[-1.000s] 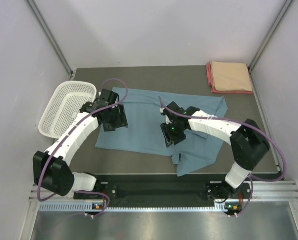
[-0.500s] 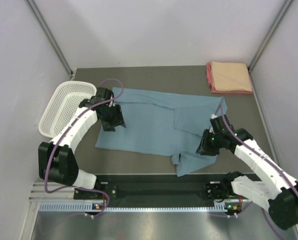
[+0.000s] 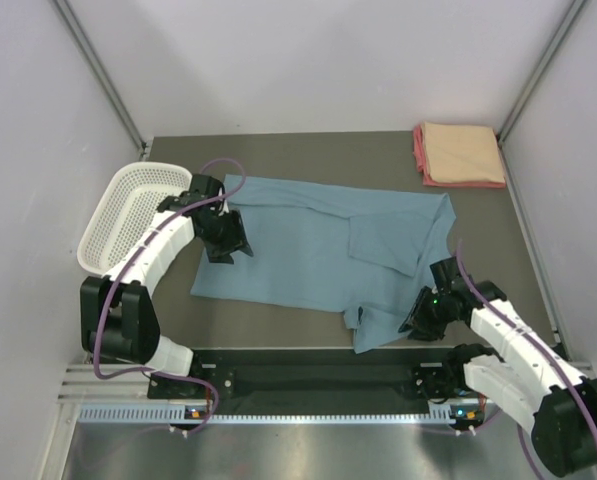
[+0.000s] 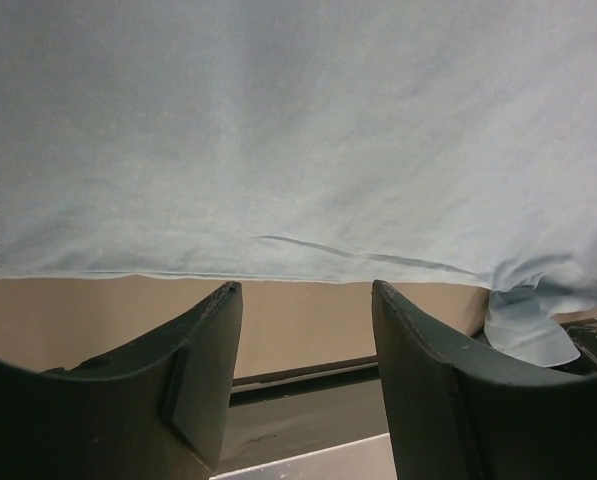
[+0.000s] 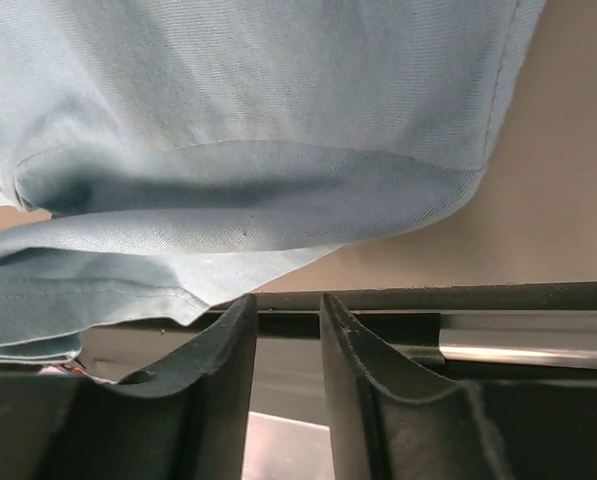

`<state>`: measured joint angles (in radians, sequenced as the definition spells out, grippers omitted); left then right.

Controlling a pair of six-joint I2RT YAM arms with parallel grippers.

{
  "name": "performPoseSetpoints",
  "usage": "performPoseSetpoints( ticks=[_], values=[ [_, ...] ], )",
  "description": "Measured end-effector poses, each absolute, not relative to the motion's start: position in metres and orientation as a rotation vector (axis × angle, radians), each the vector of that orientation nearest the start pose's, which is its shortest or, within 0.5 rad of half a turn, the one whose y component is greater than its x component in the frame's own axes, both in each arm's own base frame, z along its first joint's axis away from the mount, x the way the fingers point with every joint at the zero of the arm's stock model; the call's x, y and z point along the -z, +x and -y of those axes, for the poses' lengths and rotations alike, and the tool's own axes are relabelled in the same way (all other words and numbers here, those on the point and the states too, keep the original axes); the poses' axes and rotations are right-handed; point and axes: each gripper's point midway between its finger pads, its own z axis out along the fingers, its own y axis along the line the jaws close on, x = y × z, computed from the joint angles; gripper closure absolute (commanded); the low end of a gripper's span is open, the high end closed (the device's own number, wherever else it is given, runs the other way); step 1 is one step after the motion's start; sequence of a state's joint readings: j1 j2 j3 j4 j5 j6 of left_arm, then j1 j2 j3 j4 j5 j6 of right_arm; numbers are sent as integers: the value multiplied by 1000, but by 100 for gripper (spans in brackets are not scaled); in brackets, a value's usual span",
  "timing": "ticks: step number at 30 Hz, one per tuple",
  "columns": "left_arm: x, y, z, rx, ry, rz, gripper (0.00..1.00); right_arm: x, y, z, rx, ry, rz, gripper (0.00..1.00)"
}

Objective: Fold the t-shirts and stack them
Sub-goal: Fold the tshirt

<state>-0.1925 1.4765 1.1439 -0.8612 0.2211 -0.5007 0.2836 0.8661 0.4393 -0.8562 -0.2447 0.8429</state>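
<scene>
Ideally each pinch takes just one cloth layer: the blue-grey t-shirt [image 3: 308, 235] lies spread on the table [image 3: 278, 150] (near-right sleeve bunched), the left gripper [image 4: 306, 290] wide apart over its left side, the right gripper [image 5: 288, 300] narrowly parted, both empty.

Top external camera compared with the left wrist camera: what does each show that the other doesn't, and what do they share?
Only the top view shows the white mesh basket, the folded peach shirt lying on a pink shirt in the far right corner, and the right gripper at the near right edge of the blue-grey t-shirt. Only the left wrist view shows the left gripper with its fingers apart and nothing between them, plus a fine crease near the hem. Both show the blue-grey t-shirt spread on the table.
</scene>
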Motion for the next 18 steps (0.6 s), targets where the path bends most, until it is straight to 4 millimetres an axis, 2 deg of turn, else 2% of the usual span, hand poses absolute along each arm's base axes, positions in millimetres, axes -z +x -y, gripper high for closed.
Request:
performPoseSetpoints(
  ticks=[2,8,18],
  values=[
    [-116,285,114,476,-372,-2798,41,-32,112,-108,-538,784,-2883,61],
    [-115,286,109,470,-375,-2794,41,-24,115,-109,-502,827,-2912,55],
    [-120,291,106,471,-364,-2777,41,-15,127,-109,-412,918,-2902,55]
  ],
)
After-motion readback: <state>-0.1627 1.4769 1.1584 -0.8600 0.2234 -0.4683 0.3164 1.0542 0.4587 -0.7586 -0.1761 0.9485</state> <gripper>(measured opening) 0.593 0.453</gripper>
